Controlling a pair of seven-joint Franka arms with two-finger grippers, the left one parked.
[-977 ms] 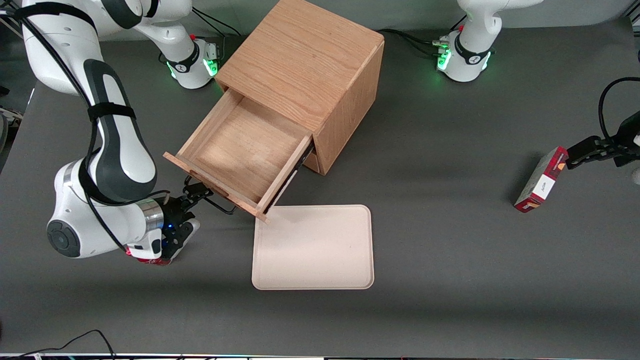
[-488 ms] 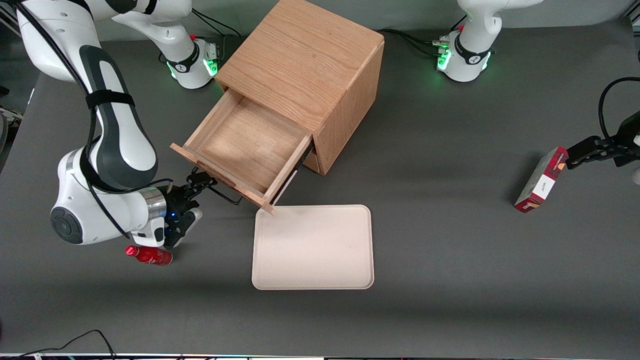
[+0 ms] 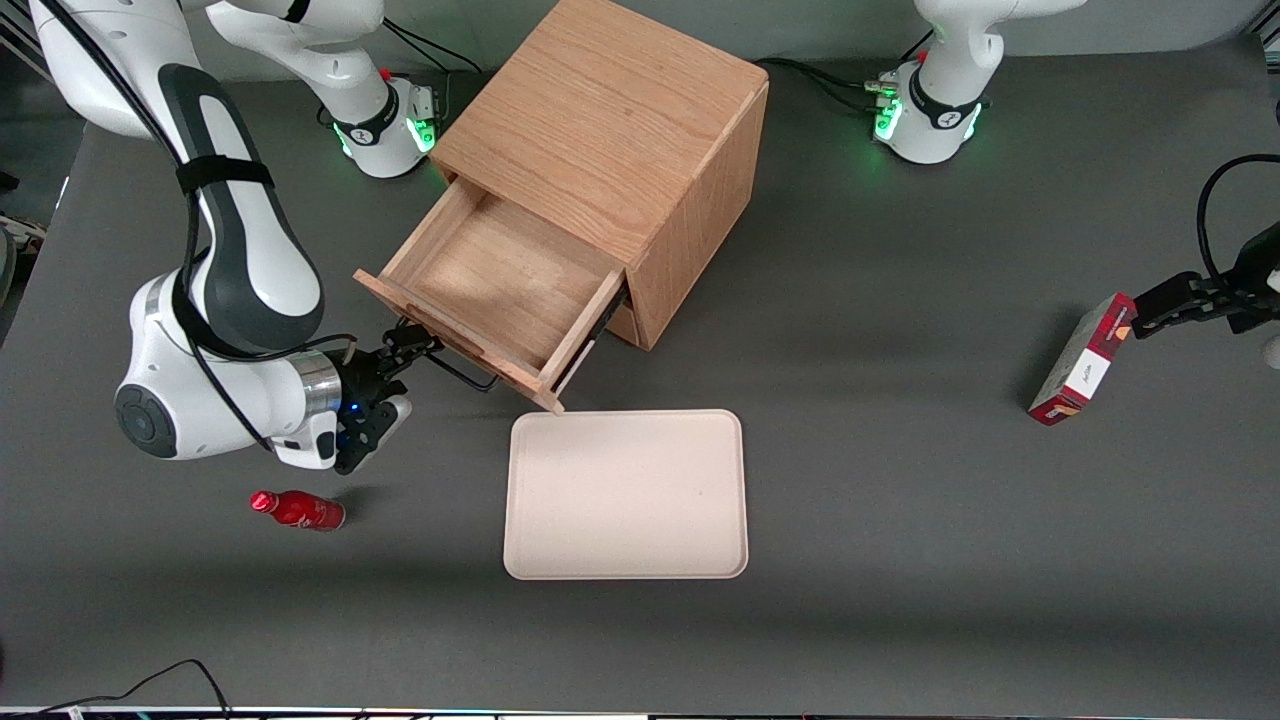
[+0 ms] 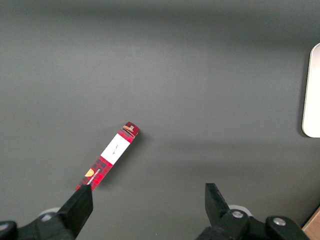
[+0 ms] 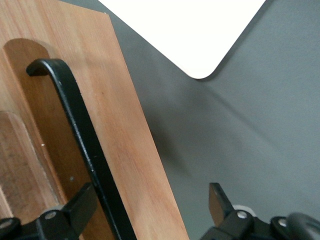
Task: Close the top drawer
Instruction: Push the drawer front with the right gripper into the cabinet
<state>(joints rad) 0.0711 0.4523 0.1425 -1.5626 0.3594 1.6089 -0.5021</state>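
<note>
**Top drawer: handling notes, nearest item first**

1. Tray [image 3: 625,495]. Pale, flat and bare, lower centre of the front view. One corner lies just beside the drawer's nearest front corner, apart from it as far as I can tell. Not part of the job.

2. Red bottle [image 3: 298,509]. On its side on the table [image 3: 900,520], nearer the front camera than my wrist and well clear of the drawer's path.

3. My gripper [image 3: 405,352]. Level with the drawer front, mid-height in the front view. Fingers are spread and clamp nothing. In the right wrist view the gripper [image 5: 150,192] has the black handle [image 5: 75,120] running close along one finger, with the other finger out over the bare table.

4. Top drawer [image 3: 500,275]. Light oak, shallow, empty, drawn a good way out of the cabinet [image 3: 610,110] at an angle toward the working arm's end. Where the handle [image 3: 455,365] shows in the front view it stands proud of the drawer front [image 5: 125,150].
   - Handling, as I judge it: rigid wood, light with nothing inside, not fragile. It looks to run on slides, so it should go in only along its own line.
   - Where to bear: flat against the front panel near the handle's middle. No grip is needed. A push at one end could rack the drawer and jam it.

5. Cabinet. Upper centre of the front view. Solid-looking, but a hard shove might slide it on the table.
</note>
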